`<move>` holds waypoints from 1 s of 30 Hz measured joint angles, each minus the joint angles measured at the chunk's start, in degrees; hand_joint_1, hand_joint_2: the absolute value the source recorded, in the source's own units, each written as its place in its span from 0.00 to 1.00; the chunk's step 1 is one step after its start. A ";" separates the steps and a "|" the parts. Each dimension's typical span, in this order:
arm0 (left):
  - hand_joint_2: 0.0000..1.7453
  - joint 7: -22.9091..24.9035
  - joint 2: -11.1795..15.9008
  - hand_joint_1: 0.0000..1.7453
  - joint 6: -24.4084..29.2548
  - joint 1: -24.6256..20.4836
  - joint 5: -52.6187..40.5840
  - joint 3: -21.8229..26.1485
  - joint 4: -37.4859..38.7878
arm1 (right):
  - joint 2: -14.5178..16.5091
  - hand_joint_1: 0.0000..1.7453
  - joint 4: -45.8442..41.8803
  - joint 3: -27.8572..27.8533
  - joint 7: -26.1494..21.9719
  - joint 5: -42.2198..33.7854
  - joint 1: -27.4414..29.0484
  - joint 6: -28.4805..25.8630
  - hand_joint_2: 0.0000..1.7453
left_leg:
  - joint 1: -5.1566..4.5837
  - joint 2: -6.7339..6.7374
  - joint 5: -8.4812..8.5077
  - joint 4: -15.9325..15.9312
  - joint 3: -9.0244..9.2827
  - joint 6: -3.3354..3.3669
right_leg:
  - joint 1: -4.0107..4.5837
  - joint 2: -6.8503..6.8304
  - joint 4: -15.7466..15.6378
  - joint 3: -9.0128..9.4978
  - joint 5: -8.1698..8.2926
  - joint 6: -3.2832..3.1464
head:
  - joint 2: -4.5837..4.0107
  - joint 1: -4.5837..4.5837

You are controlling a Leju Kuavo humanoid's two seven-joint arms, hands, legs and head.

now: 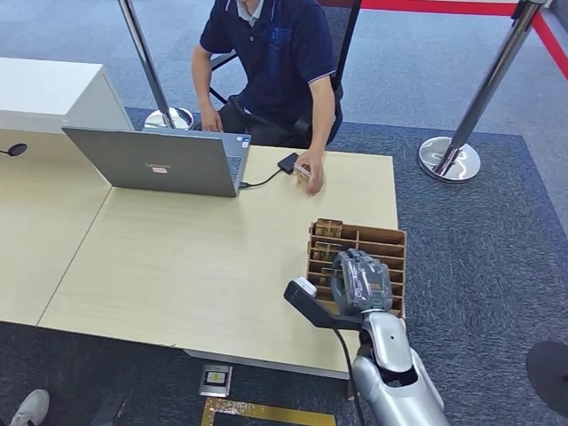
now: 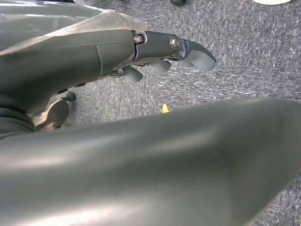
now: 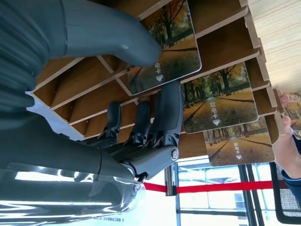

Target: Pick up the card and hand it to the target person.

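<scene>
**Robot hand closes on a card at the desk rack**

A card (image 3: 163,49) printed with autumn trees stands in a slot of the wooden rack (image 1: 382,244), pinched between the thumb (image 3: 117,40) and the dark fingers (image 3: 167,113) of the robot's right hand (image 1: 360,282). In the right wrist view the thumb lies across the card's near edge while the fingers press its other side; the card is still seated between the rack's dividers. Two more cards of the same print, second card (image 3: 220,99) and third card (image 3: 239,146), sit in neighbouring slots.

In the head view the rack sits at the lower right of the pale wooden table (image 1: 201,257), near its right edge, with the silver right arm (image 1: 395,373) rising from the bottom of the frame to meet it. Across the table, at upper centre, a seated person (image 1: 274,62) in a dark polo shirt rests one hand (image 1: 311,173) on the tabletop, holding what looks like another card, just beside a small black device (image 1: 287,162) cabled to a grey laptop (image 1: 161,160) at upper left. Chrome barrier posts (image 1: 449,158) stand on the blue carpet behind.

The left hand (image 2: 170,49) hangs over grey carpet in the left wrist view, fingers loosely extended and holding nothing.
</scene>
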 joint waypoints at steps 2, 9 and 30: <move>0.00 0.00 0.00 0.00 0.01 0.01 0.00 0.00 0.00 | 0.12 0.65 0.11 -0.20 0.00 -0.03 -0.01 -0.05 1.00 | 0.00 0.00 0.00 0.00 0.01 0.00 | 0.00 0.00 0.00 0.01 0.00 0.00 | 0.00 0.00; 0.00 0.00 0.01 0.00 0.01 0.04 -0.04 0.00 0.00 | 0.19 0.78 0.11 -0.38 0.00 -0.16 0.01 -0.16 1.00 | 0.00 0.00 0.00 0.00 0.08 0.00 | 0.00 0.00 -0.01 0.08 0.00 0.00 | 0.00 0.00; 0.00 -0.08 0.35 0.00 -0.07 0.16 -0.15 0.00 0.00 | -3.46 1.00 -15.63 0.27 -6.50 -3.44 5.20 5.23 1.00 | 0.00 0.00 0.00 0.02 0.20 0.00 | 0.00 0.00 -0.01 0.21 0.02 0.01 | 0.00 0.00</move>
